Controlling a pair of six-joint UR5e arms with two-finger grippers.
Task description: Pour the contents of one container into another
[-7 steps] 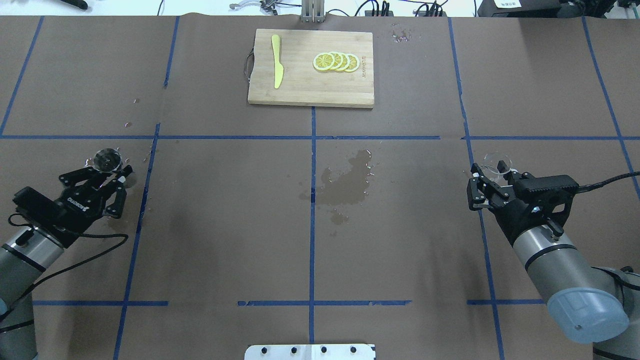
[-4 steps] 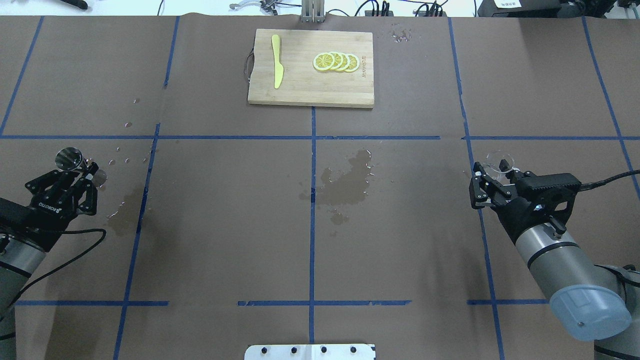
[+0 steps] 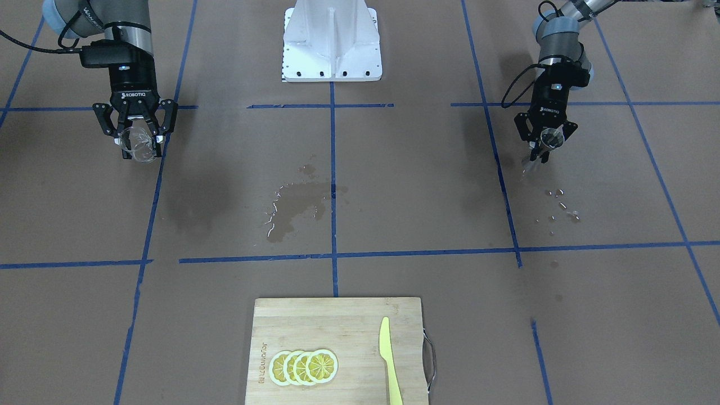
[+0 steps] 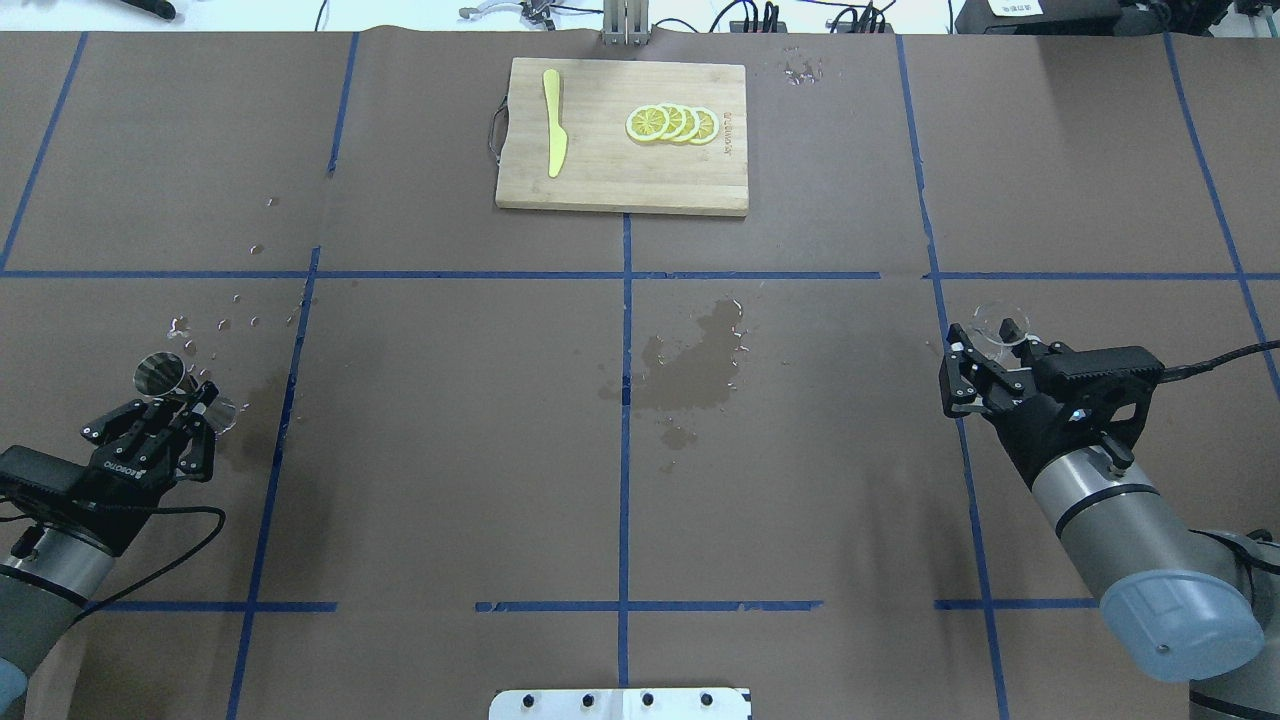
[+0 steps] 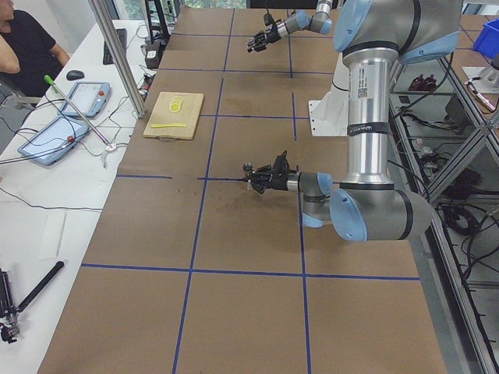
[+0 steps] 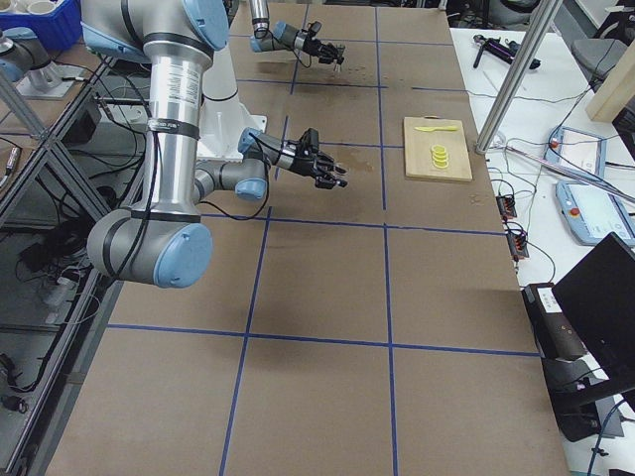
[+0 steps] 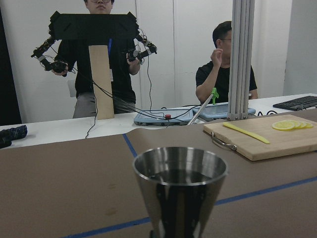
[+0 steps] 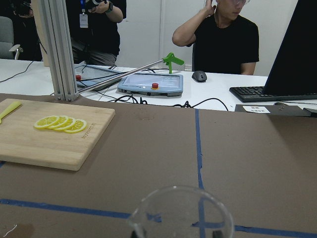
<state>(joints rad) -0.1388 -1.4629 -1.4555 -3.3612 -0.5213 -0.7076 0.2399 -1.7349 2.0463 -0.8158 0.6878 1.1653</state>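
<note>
My left gripper [image 4: 182,404] is shut on a steel cup [image 4: 158,372] at the table's left side. The cup [image 7: 179,188] stands upright in the left wrist view, with dark liquid low inside. From the front, this gripper [image 3: 543,142] and the cup [image 3: 550,136] hang above a faint pale streak. At the right side my right gripper [image 4: 990,345] is shut on a clear glass cup [image 4: 999,323]. Only the glass's rim [image 8: 181,213] shows in the right wrist view, while the front view has the glass [image 3: 139,147] tilted between the right gripper's [image 3: 136,139] fingers.
A wooden cutting board [image 4: 600,190] at the far centre carries lemon slices [image 4: 671,124] and a yellow knife [image 4: 553,122]. A wet patch [image 4: 695,365] darkens the table's middle. Droplets [image 4: 235,322] and a damp stain [image 4: 250,435] lie near the left gripper. One person stands and another sits beyond the far edge.
My left gripper carried the steel cup leftward, then back toward the robot's side, uncovering a damp stain. The right gripper and glass stayed almost still.
</note>
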